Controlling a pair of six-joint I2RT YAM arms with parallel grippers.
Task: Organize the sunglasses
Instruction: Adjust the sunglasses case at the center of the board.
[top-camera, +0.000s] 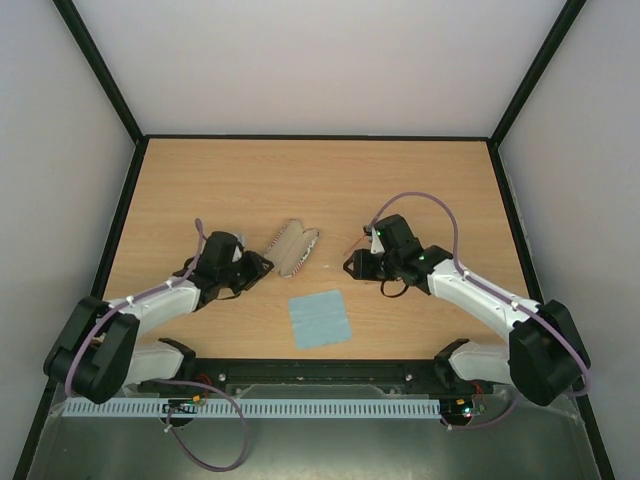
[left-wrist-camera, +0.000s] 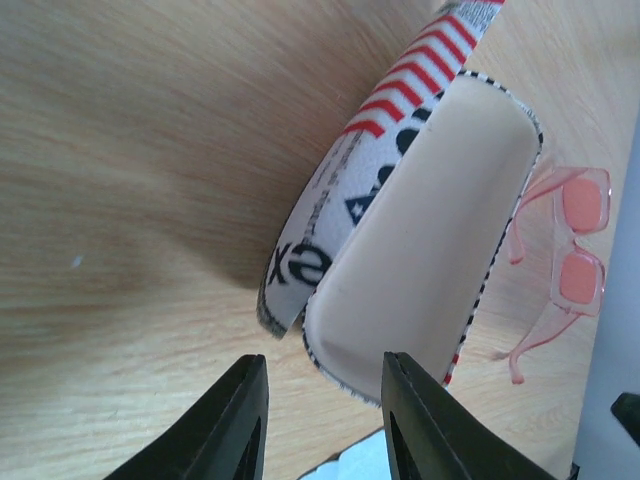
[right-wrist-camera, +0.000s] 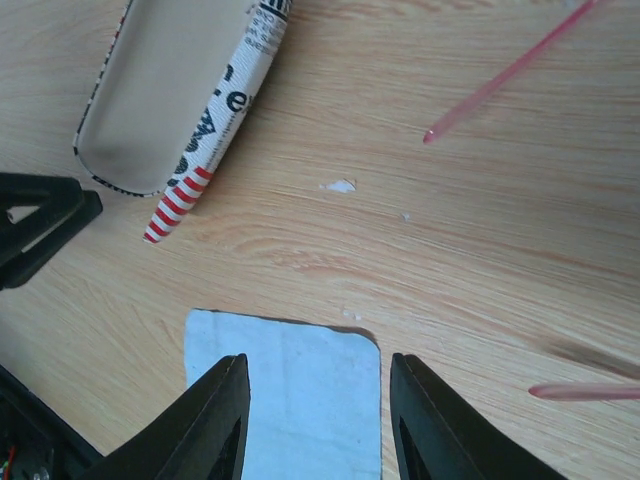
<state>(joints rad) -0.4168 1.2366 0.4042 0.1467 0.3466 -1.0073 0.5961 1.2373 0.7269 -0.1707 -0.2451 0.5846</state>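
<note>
The sunglasses (left-wrist-camera: 575, 255), translucent pink, lie unfolded on the table just right of the case. Two of their slim temple arms (right-wrist-camera: 500, 78) show in the right wrist view. In the top view my right wrist mostly hides them. The flag-print case (top-camera: 293, 246) lies open, its cream lining (left-wrist-camera: 420, 230) facing up and empty. My left gripper (left-wrist-camera: 325, 362) is open and empty at the case's near end (top-camera: 262, 265). My right gripper (right-wrist-camera: 318, 362) is open and empty, low over the far edge of the light blue cloth (right-wrist-camera: 290, 400), right of the case (top-camera: 352, 265).
The light blue cloth (top-camera: 319, 318) lies flat near the front edge, between the two arms. A black-rimmed wooden table (top-camera: 300, 180) is walled in white on three sides. A small white scrap (right-wrist-camera: 338, 186) lies on the wood.
</note>
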